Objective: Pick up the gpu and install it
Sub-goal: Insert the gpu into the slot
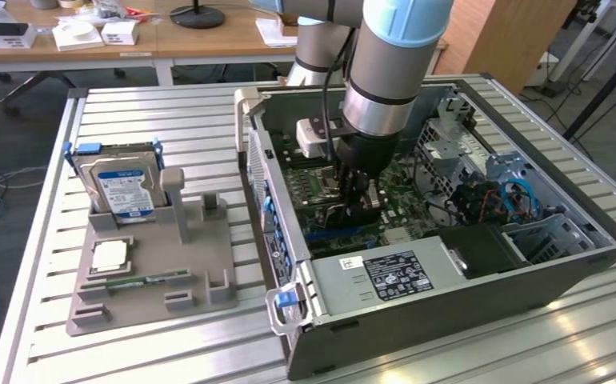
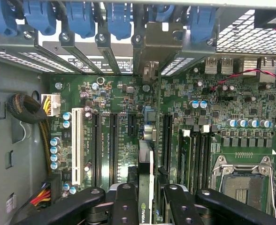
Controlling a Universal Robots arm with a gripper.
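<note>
- A slatted metal bench (image 1: 126,108) fills most of the exterior view, with wooden desks (image 1: 212,40) carrying small boxes and papers across the upper left of the frame.
- An open computer case (image 1: 564,276) lies on its side at the centre and right of the frame, its green motherboard (image 1: 415,196) exposed.
- A grey power supply (image 1: 388,276) with a black label sits at the lower edge of the case, near the frame's lower centre.
- The robot arm (image 1: 394,72) comes down from the top centre of the frame into the case.
- The gripper (image 2: 145,201) has its jaws clenched on the gpu (image 2: 145,187), which stands on edge between the two black fingers (image 2: 124,204); the wrist view shows the card's thin edge at lower centre.
- The card's silver bracket (image 2: 152,44) reaches up to the rear slot openings at the top centre of the wrist view, among blue retention clips (image 2: 81,18).
- The card lies in line with the long black expansion slots (image 2: 113,145) on the board; whether it is fully seated I cannot tell.
- An empty processor socket (image 2: 243,180) sits at the lower right of the wrist view.
- At the left of the exterior view, a grey parts holder (image 1: 148,272) rests on the bench, well apart from the case.
- It carries a silver hard drive (image 1: 122,188) with a blue label standing upright, a processor chip (image 1: 110,256) lying flat, and a narrow green memory stick (image 1: 142,282).
</note>
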